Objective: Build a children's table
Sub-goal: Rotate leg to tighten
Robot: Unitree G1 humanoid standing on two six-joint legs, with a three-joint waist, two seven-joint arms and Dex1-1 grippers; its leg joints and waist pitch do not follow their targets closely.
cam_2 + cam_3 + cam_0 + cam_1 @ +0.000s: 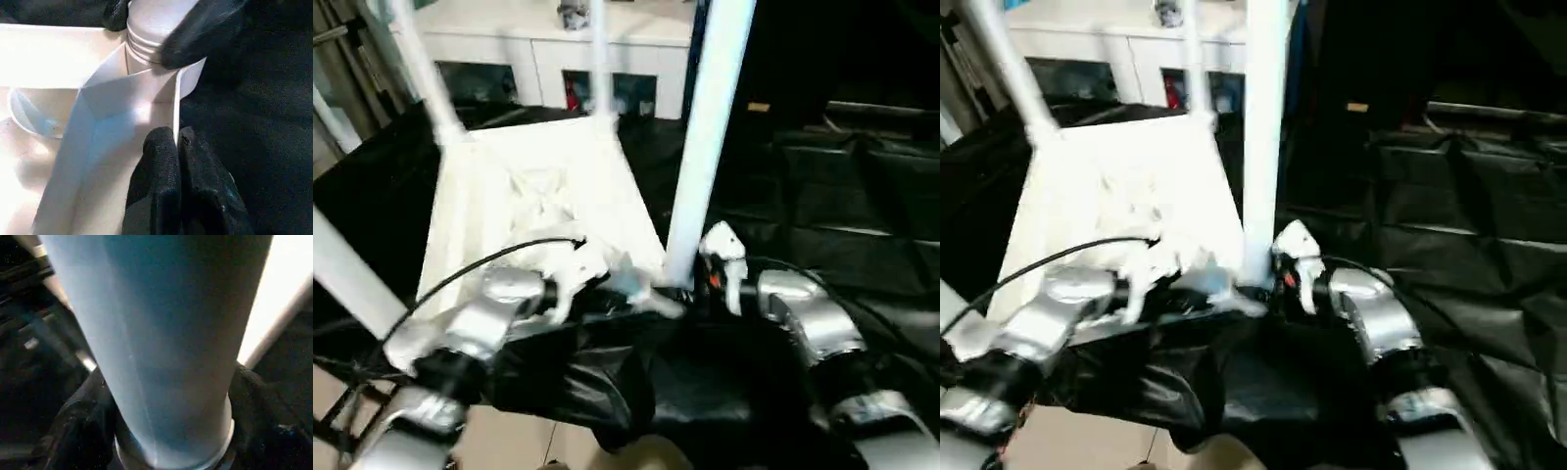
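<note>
The white tabletop (538,186) lies upside down on black cloth, with its ribbed underside facing up. Three legs stand in corner sockets: far left (421,69), far right (599,59) and near left (352,279). A fourth leg (705,147) stands upright at the near right corner, its threaded end (146,39) at the socket. My right gripper (171,440) is shut around the base of this leg, one black finger (83,431) on each side. Just beside that corner, my left gripper (177,142) is shut on the tabletop's thin rim wall (176,98).
A white cabinet (548,59) with glass doors stands behind the tabletop. Black cloth (842,215) covers the surface under the tabletop and to the right. Pale floor (509,441) shows below the cloth's near edge. A black cable (460,279) arcs over my left forearm.
</note>
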